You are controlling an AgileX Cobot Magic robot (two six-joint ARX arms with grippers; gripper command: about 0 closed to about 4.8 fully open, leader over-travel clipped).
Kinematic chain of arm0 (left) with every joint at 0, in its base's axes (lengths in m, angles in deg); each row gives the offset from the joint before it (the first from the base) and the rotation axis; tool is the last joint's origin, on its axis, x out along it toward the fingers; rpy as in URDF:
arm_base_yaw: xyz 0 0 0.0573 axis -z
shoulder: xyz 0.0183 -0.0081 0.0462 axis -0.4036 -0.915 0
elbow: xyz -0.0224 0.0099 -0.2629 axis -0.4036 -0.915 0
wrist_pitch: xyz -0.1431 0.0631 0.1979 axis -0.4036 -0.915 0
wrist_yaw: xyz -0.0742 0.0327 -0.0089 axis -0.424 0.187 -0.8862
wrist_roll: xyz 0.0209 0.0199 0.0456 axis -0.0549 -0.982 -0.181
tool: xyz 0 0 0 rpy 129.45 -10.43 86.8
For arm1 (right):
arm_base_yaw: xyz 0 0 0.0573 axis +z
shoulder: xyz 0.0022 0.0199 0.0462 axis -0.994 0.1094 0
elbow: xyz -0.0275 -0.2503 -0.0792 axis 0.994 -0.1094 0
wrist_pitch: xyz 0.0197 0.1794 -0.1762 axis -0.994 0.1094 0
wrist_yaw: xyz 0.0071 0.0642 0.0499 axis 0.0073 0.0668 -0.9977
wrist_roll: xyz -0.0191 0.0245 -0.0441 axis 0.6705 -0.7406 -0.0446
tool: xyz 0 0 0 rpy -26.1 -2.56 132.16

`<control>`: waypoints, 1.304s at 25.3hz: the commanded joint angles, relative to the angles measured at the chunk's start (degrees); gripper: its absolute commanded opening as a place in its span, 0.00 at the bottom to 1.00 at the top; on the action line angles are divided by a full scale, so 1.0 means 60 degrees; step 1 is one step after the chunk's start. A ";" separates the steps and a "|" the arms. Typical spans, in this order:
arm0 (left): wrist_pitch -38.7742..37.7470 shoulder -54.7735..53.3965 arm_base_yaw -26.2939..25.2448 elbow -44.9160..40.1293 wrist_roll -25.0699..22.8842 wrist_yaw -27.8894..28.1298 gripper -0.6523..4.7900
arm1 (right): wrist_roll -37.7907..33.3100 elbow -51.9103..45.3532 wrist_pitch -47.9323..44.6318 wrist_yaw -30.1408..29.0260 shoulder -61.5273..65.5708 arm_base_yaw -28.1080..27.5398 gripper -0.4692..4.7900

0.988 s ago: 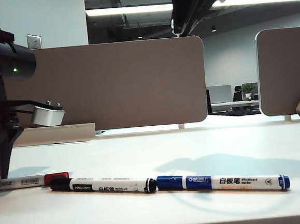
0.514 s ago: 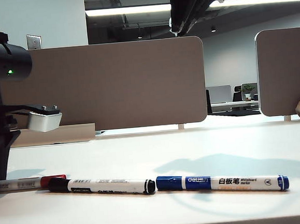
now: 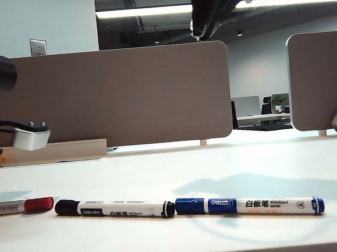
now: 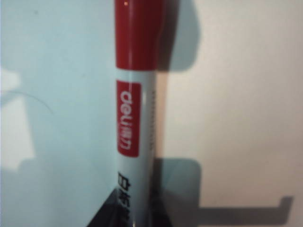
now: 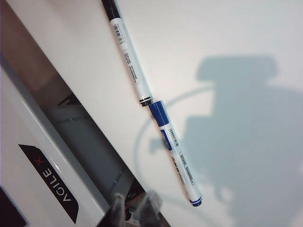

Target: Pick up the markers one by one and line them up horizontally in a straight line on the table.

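- Exterior view: the black marker (image 3: 115,210) and blue marker (image 3: 250,205) lie end to end on the table (image 3: 230,168). The red marker (image 3: 21,206) lies level at the far left, just apart from the black cap, under the left arm.
- Left wrist view: the red marker (image 4: 136,113) runs lengthwise straight out from the left gripper, whose jaws appear clamped on its barrel.
- Right wrist view: the right gripper (image 5: 135,208) hangs high, fingertips near together and empty, so the left arm is nearer.
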 commanded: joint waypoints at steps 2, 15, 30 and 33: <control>-0.0878 -0.0251 -0.0062 -0.0255 -0.0612 0.0535 0.16 | 0.0062 0.0025 -0.0058 -0.0069 -0.0040 0.0004 0.19; -0.1177 -0.0233 0.0084 -0.0259 -0.1545 0.0073 0.17 | 0.0087 0.0025 -0.0138 -0.0240 -0.0040 0.0007 0.19; 0.0466 -0.0240 0.0423 -0.0251 -0.1749 -0.0109 0.17 | 0.0047 0.0025 -0.0135 -0.0310 -0.0033 0.0007 0.19; 0.0670 -0.0259 0.0423 -0.0251 -0.1559 -0.0109 0.17 | 0.0044 0.0025 -0.0135 -0.0310 -0.0033 0.0007 0.19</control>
